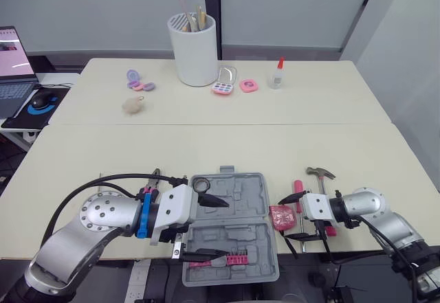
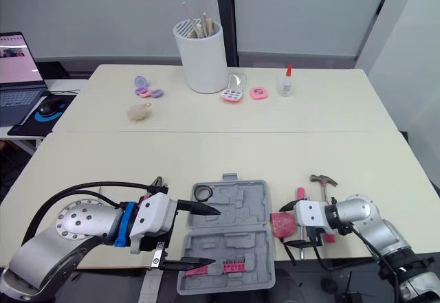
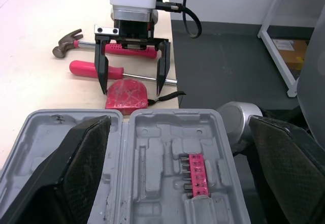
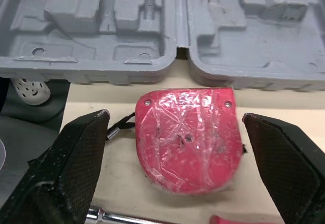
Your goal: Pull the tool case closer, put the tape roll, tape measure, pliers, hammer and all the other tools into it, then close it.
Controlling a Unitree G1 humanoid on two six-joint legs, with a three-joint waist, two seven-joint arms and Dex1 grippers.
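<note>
Grey moulded-plastic tool case (image 1: 251,194) lies open at the surface's near edge, with a pink bit strip (image 1: 237,257) seated in it. Left gripper (image 1: 221,229) is released, fingers spread over the case. Right gripper (image 1: 283,220) is released, straddling the red, rounded, film-wrapped tape measure (image 4: 188,137) just beside the case. Judged step: tape measure pickup. Next move: clench, then lift. Steel-headed hammer (image 1: 320,173) lies beyond.

tool case (image 1: 237,194) 1 | tape measure (image 4: 188,137) 1 | hammer (image 1: 320,173) 1 | screwdriver (image 3: 96,70) 1
</note>
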